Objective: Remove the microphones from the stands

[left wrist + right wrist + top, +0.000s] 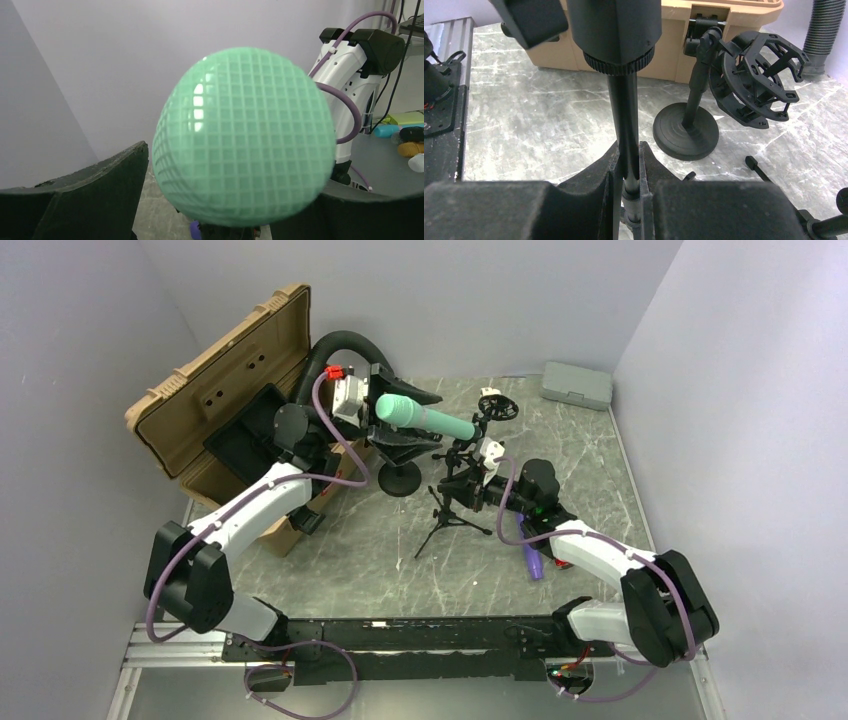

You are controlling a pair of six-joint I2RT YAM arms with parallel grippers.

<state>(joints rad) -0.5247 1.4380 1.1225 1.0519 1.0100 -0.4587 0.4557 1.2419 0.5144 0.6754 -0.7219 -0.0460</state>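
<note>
Top external view: mint-green microphone (pixel 425 418) is between the open jaws of left gripper (pixel 383 409), tripod stand (pixel 447 516) is clamped by right gripper (pixel 629 175). Pull-out is judged still to come; a steady pull along its axis is needed.

Surface: grey marbled table (pixel 380 560), observed from the top camera. 12 o'clock is the far edge.

- 10 o'clock: open tan case (pixel 215 390), at the left edge.
- 11 o'clock: black corrugated hose (pixel 335 345), behind the case.
- 1 o'clock: closed grey box (pixel 577 386), in the far corner.
- Centre: black round-base stand (pixel 400 480).
- Just beside it, towards 4 o'clock: tripod stand (pixel 450 520), legs spread on the surface.
- 4 o'clock: purple object (pixel 532 558), lying flat, partly hidden.
</note>
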